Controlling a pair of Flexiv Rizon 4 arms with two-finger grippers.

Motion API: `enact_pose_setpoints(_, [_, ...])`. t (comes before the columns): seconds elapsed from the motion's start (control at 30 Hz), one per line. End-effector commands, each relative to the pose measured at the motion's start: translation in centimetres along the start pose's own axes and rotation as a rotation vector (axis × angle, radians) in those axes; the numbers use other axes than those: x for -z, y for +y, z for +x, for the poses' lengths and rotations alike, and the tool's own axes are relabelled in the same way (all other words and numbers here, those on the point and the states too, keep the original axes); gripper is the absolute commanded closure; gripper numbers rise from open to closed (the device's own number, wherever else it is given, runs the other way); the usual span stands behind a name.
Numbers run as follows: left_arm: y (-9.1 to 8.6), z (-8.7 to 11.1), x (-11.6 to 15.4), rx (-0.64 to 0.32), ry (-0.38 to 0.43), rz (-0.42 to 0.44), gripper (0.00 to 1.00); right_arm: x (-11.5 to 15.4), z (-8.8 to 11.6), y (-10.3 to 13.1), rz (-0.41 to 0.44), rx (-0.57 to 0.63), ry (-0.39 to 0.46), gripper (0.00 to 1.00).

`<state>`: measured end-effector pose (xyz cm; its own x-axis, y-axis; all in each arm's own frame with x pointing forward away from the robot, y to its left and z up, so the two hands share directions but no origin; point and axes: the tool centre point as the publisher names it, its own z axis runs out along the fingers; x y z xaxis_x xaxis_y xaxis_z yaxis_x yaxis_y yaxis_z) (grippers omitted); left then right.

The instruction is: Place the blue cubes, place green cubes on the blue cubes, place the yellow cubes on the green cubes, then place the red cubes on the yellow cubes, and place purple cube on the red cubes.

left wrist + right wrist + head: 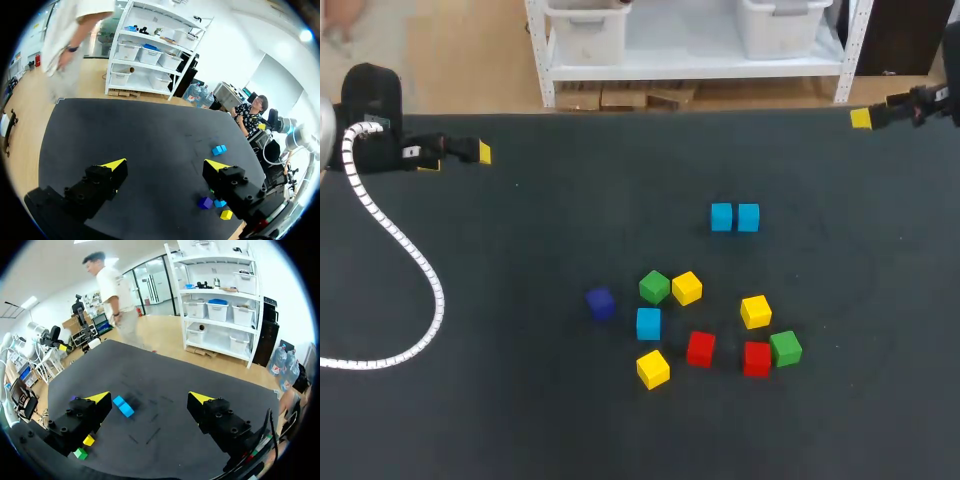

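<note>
Dark matte table [470, 420]: three light-blue cubes [721, 217], two green cubes [654, 287], three yellow cubes [686, 288], two red cubes [700, 348], one purple cube [600, 303]. Left gripper [165, 165] and right gripper [149, 397] both spread wide.

The right gripper [150, 397] hangs above the dark table [165, 370], its fingers wide apart with nothing between them. Two blue cubes [123, 406] lie side by side with a narrow gap between them, just ahead of one finger. A yellow cube [88, 440] and a green cube [80, 453] sit close beside that same finger.
</note>
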<state>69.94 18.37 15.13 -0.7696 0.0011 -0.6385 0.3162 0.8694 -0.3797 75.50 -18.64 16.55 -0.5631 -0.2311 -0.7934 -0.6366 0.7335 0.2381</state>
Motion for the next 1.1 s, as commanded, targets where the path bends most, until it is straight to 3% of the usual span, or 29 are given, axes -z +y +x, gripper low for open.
enact_pose_setpoints(0.03, [0.1,0.1,0.0,-0.001,-0.004,0.006,0.00,0.0,0.1,0.0,-0.002,0.001,-0.005,0.00])
enact_pose_setpoints(0.77, [0.1,0.1,0.0,-0.001,-0.004,0.006,0.00,0.0,0.1,0.0,-0.002,0.001,-0.005,0.00])
enact_pose_setpoints(0.97, [-3.2,1.0,-1.1,-0.184,0.099,-0.199,0.00,0.0,0.1,0.0,-0.002,0.001,-0.005,0.00])
enact_pose_setpoints(1.1, [-5.2,1.6,-2.4,-0.299,0.192,-0.204,0.00,0.0,0.1,0.0,-0.002,0.001,-0.005,0.00])
